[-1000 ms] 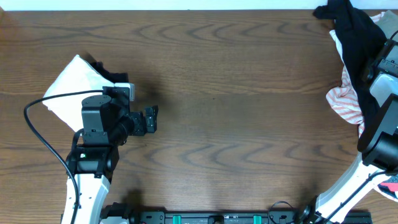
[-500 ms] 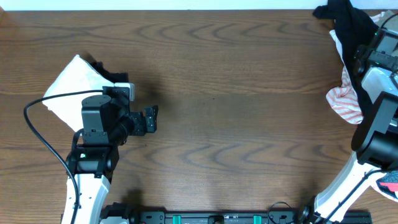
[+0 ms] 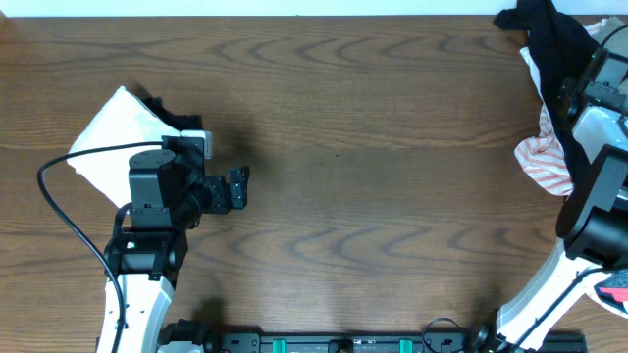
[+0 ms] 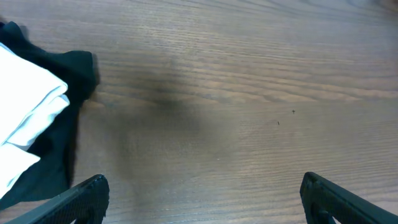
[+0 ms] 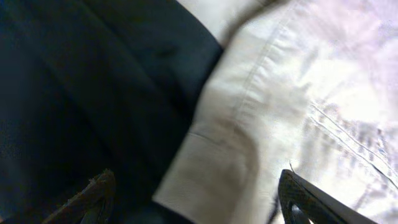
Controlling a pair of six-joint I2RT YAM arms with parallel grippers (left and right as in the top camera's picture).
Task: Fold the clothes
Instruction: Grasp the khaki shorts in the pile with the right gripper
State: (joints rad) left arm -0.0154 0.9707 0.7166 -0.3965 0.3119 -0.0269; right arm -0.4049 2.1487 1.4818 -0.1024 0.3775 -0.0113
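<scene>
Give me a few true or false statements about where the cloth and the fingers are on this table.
The left fingers stand open above bare table. True.
The white folded cloth lies on the table's right side. False: it lies at the left, beside the left arm.
In the right wrist view, a pale cloth borders a black garment. True.
The striped garment sits mid-table. False: it lies at the right edge, by the right arm.

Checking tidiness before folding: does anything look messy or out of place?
Yes: a black garment and a pink-and-white striped garment lie crumpled in a heap at far right, unlike the neatly folded white cloth at left.
</scene>
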